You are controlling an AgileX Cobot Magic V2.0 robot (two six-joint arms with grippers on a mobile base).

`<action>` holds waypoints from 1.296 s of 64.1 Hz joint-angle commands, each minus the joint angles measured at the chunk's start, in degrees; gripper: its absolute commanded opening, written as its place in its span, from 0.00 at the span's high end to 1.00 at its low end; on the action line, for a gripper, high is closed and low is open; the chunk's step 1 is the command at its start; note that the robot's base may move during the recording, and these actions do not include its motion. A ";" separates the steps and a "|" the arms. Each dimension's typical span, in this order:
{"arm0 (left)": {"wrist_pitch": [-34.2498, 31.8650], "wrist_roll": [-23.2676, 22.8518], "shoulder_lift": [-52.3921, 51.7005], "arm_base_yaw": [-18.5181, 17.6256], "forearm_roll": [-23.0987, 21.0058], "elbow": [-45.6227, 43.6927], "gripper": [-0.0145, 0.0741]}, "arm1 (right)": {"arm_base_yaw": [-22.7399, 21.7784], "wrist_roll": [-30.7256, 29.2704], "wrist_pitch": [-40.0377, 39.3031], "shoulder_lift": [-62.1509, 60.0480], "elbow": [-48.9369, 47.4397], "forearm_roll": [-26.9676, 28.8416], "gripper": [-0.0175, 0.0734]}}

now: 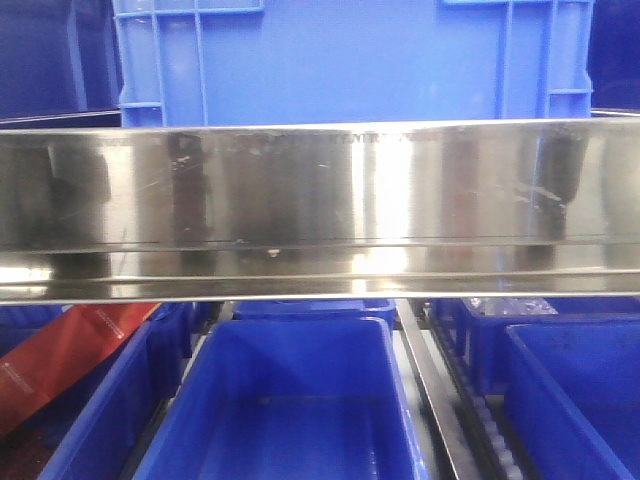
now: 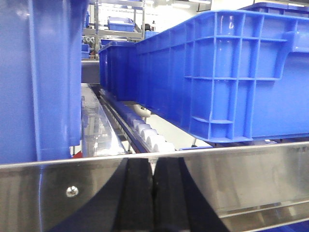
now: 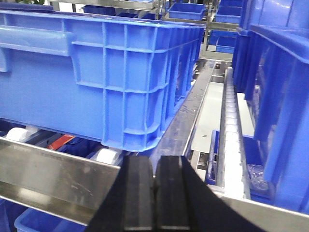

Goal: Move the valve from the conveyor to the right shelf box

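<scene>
Crates [image 1: 350, 60] on shelf; two end effectors closed.

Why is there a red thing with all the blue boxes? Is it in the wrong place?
It does stand out. In the front view a red packet lies tilted across the lower-left blue bin, under the shiny steel rail. Every other bin looks tidy. I cannot tell what it is.

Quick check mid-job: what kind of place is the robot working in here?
Likely a warehouse or factory parts store: ribbed blue plastic crates sit on white roller tracks in shiny steel shelving, with more racks behind.
</scene>
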 commanded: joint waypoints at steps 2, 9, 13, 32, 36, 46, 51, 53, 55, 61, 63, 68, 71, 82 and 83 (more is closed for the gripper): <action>-1.02 0.07 -0.32 0.18 -0.33 -0.08 0.96 | -0.24 -0.01 -1.28 -0.18 0.11 -0.47 0.99; -1.02 0.07 -0.32 0.18 -0.33 -0.08 0.96 | -0.24 -0.01 -1.28 -0.18 0.11 -0.47 0.99; -1.02 0.07 -0.32 0.18 -0.33 -0.08 0.96 | -0.24 -0.01 -1.28 -0.18 0.11 -0.47 0.99; -1.02 0.07 -0.32 1.99 -0.33 -0.08 0.96 | -0.24 -0.01 -1.28 -0.18 0.11 -0.47 0.99; -1.02 0.07 -0.32 5.00 -0.33 -0.08 0.96 | -0.24 -0.01 -1.28 -0.18 0.11 -0.47 0.99; 0.00 0.07 -0.32 15.45 -0.21 -0.08 0.96 | -0.24 -0.01 -1.28 -0.18 0.11 -0.47 0.99; 0.74 0.07 -0.32 18.44 -0.10 -0.08 0.96 | -0.24 -0.01 -1.28 -0.18 0.11 -0.47 0.99; 1.15 0.07 -0.32 19.71 0.00 -0.08 0.96 | -0.24 -0.01 -1.28 -0.18 0.11 -0.47 0.99; 1.64 0.07 -0.32 20.58 0.11 -0.08 0.96 | -0.24 -0.01 -1.28 -0.18 0.11 -0.47 0.99; 2.69 0.07 -0.32 22.39 0.11 -0.08 0.96 | -0.24 -0.01 -1.28 -0.18 0.11 -0.47 0.99; 2.69 0.07 -0.32 22.39 0.11 -0.08 0.96 | -0.24 -0.01 -1.28 -0.18 0.11 -0.47 0.99; 2.69 0.07 -0.32 22.31 0.28 -0.08 0.96 | -0.24 -0.01 -1.28 -0.18 0.11 -0.47 0.99; 2.69 0.07 -0.32 22.31 0.37 -0.08 0.96 | -0.24 -0.01 -1.28 -0.18 0.11 -0.47 0.99; 1.93 0.07 -0.32 22.31 0.30 -0.08 0.96 | -0.24 -0.01 -1.28 -0.18 0.11 -0.47 0.99; 1.93 0.07 -0.32 22.31 0.30 -0.08 0.96 | -0.24 -0.01 -1.28 -0.18 0.11 -0.47 0.99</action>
